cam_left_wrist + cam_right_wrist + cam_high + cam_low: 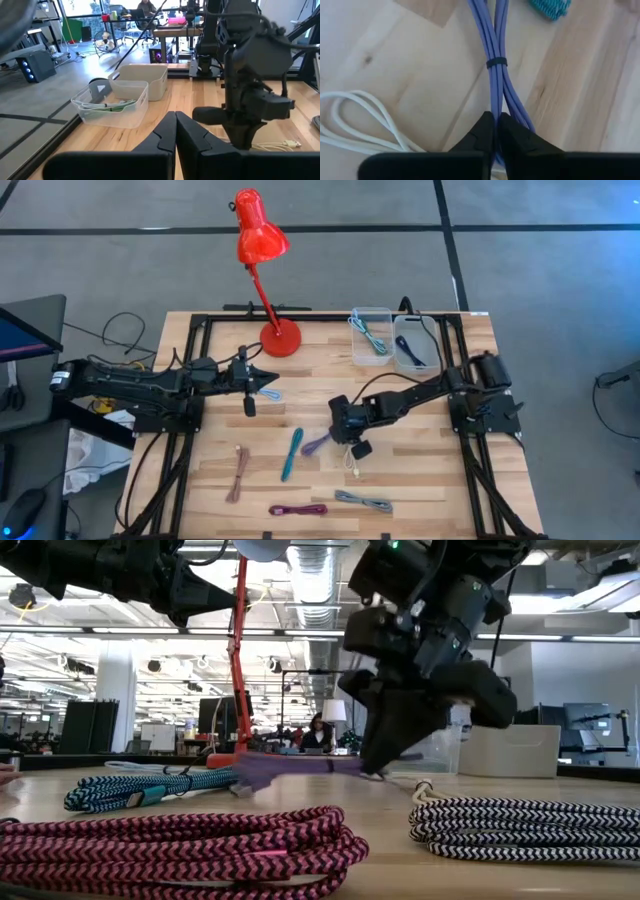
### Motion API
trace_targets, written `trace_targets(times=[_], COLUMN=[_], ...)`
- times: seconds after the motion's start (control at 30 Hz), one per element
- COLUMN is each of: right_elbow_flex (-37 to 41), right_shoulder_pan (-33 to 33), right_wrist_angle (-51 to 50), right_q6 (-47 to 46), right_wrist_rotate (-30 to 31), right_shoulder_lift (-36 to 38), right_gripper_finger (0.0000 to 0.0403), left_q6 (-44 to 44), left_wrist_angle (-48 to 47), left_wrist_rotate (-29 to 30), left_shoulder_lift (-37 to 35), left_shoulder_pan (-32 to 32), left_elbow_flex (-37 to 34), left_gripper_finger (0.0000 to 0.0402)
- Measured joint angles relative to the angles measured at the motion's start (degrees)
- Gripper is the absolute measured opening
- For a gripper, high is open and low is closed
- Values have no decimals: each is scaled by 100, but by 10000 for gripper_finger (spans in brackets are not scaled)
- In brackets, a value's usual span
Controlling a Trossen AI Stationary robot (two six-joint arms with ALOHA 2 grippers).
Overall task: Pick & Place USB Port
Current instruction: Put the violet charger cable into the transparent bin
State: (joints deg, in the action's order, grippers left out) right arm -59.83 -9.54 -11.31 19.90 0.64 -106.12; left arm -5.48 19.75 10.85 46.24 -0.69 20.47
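Observation:
A bundled purple cable (pixel 315 444) lies mid-table, bound by a black tie (pixel 496 62). My right gripper (pixel 342 430) stands over its right end and is shut on it; the low view shows the gripper (pixel 385 762) with the cable (pixel 290 765) stretching out to the left. My left gripper (pixel 270 384) hangs shut over the table's left half and touches nothing; its fingers (pixel 175 132) are closed together. A light blue cable (pixel 271 394) lies just beneath it. My right gripper pinches the purple cable's strands (pixel 496 122) between its two fingers, close to one end of the bundle. It comes from above, slanting down. The bundle runs out ahead of the fingers, low and nearly level over the wood; I cannot tell whether it is lifted clear.
Other cables lie on the table: teal (pixel 291 454), brown (pixel 238 473), magenta (pixel 297 509), grey (pixel 363 501), and white (pixel 352 464) right beside the right gripper. Two clear bins (pixel 372 335) (pixel 415 342) holding cables stand at the far edge, with a red lamp (pixel 280 336) to their left.

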Motion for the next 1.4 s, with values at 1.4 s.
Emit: trace_targets(times=[1.4], right_elbow_flex=[-10], right_shoulder_pan=[2772], right_wrist_angle=[-1580], right_q6=[-1823], right_wrist_rotate=[2240], right_shoulder_lift=[2522], right_gripper_finger=[1], left_q6=[0], left_wrist_angle=[-42], left_wrist_rotate=[1], left_shoulder_lift=[0], left_shoulder_pan=[2], left_elbow_flex=[0], left_gripper_finger=[6])
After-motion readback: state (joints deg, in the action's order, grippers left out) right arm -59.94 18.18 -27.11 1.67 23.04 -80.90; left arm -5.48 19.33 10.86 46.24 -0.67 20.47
